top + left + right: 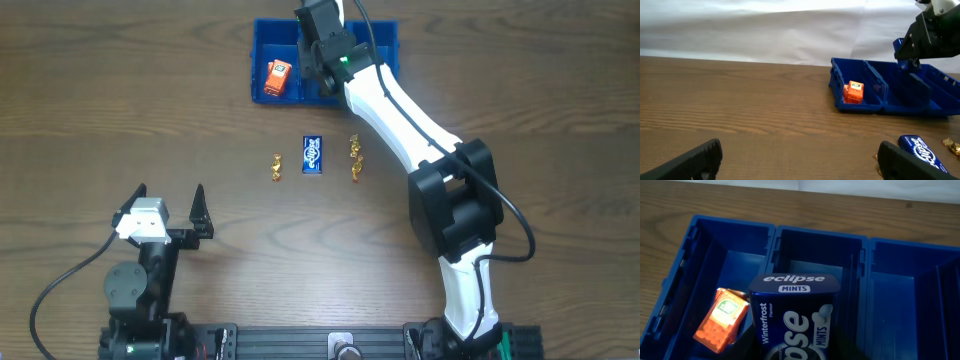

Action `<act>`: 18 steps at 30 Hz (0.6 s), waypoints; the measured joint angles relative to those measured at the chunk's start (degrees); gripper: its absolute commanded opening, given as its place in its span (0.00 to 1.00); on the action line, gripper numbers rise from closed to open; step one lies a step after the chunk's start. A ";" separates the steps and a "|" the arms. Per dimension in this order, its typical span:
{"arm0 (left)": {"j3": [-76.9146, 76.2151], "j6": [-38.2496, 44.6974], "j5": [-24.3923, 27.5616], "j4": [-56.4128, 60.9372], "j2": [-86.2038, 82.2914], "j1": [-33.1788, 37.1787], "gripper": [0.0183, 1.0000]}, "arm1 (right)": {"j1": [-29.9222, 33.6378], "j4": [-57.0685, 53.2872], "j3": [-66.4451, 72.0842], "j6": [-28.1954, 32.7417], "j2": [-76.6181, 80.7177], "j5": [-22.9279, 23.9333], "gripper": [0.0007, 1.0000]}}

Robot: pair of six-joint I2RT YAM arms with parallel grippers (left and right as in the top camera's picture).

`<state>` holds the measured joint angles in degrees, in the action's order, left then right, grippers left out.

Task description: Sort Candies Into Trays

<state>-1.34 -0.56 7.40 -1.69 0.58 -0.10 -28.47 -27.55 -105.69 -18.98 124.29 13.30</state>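
A blue three-compartment tray (256, 70) stands at the far side of the table. An orange candy box (278, 80) lies in its left compartment. My right gripper (318, 60) hangs over the tray, shut on a dark blue mint tin (795, 315), which sits above the middle compartment, next to the orange box (722, 322). A second blue mint tin (312, 155) lies flat mid-table, with gold-wrapped candies to its left (278, 166) and right (355, 158). My left gripper (170, 205) rests open near the front left, with nothing between its fingers.
The middle and right compartments of the tray (890, 295) hold nothing. Bare wooden tabletop surrounds the loose candies. In the left wrist view the tray (900, 95) is far ahead, with the loose tin (920, 152) close by on the table.
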 measured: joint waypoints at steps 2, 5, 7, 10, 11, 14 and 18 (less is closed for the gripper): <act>0.00 -0.02 0.00 0.00 0.00 0.00 1.00 | 0.00 -0.02 0.00 -0.26 0.00 0.35 0.04; 0.00 0.00 0.00 0.00 0.00 0.00 1.00 | 0.00 -0.02 0.00 -0.96 0.00 1.42 0.04; 0.00 -0.02 0.00 0.00 0.00 0.00 1.00 | 0.00 0.00 0.00 -1.62 0.02 2.23 0.04; 0.00 -0.02 0.00 -0.02 0.00 0.00 1.00 | 0.00 0.13 0.00 -2.45 0.42 3.23 0.04; 0.00 -0.02 0.00 0.00 0.00 0.00 1.00 | 0.00 0.24 0.00 -2.60 0.68 3.32 0.04; 0.00 0.00 0.00 0.00 0.00 0.00 1.00 | 0.00 0.35 0.00 -3.08 2.27 3.63 0.21; 0.00 -0.02 0.00 0.00 0.00 0.00 1.00 | 0.00 0.83 -0.02 -3.48 2.89 3.85 1.00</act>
<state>-1.34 -0.58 7.40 -1.69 0.58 -0.10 -28.47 -26.72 -105.71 -22.46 127.17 17.15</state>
